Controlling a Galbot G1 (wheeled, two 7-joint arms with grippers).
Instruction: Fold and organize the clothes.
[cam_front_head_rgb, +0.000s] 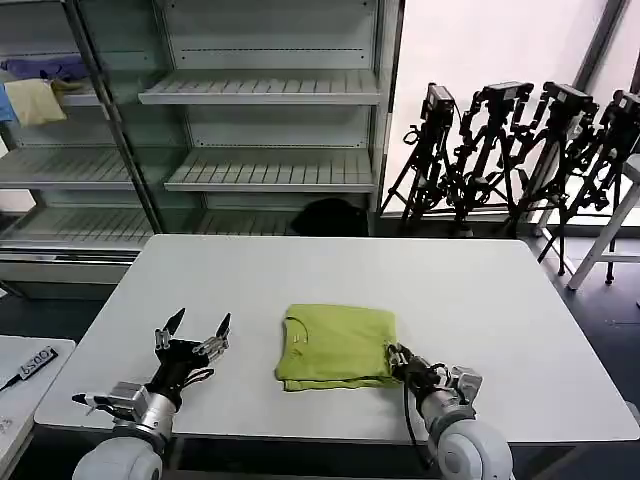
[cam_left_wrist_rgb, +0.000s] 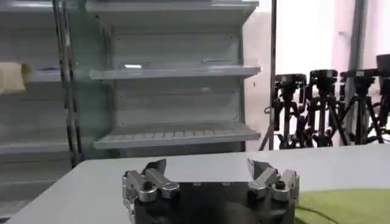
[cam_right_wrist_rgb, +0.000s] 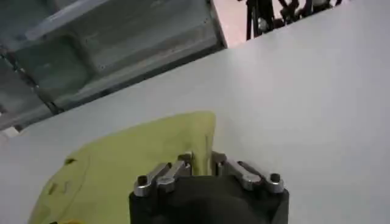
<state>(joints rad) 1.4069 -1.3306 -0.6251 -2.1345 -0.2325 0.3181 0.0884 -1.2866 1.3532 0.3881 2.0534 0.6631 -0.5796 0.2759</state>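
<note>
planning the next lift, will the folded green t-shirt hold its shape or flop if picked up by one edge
Probably flop: the t-shirt is soft cloth folded in loose layers with wavy edges. It is likely light, so a push might slide it on the smooth table. With the right gripper at one edge, the layers may peel apart.

place: robot test lab or recording studio, staged partly like a shop
shop cue: open retail-style shelving unit (cam_front_head_rgb: 265, 120) with slatted white shelves, mostly bare, along the far wall
shelf contents: pale yellow cloth (cam_front_head_rgb: 35, 100) and blue-purple cloth (cam_front_head_rgb: 45, 68) on an upper shelf at the far left
studio cue: row of black tripods (cam_front_head_rgb: 520, 150) with camera gear, parked against a bright white wall on the right
work surface: plain white table (cam_front_head_rgb: 480, 290) in the middle of the room
side detail: second white surface (cam_front_head_rgb: 20, 385) at the left edge
</note>
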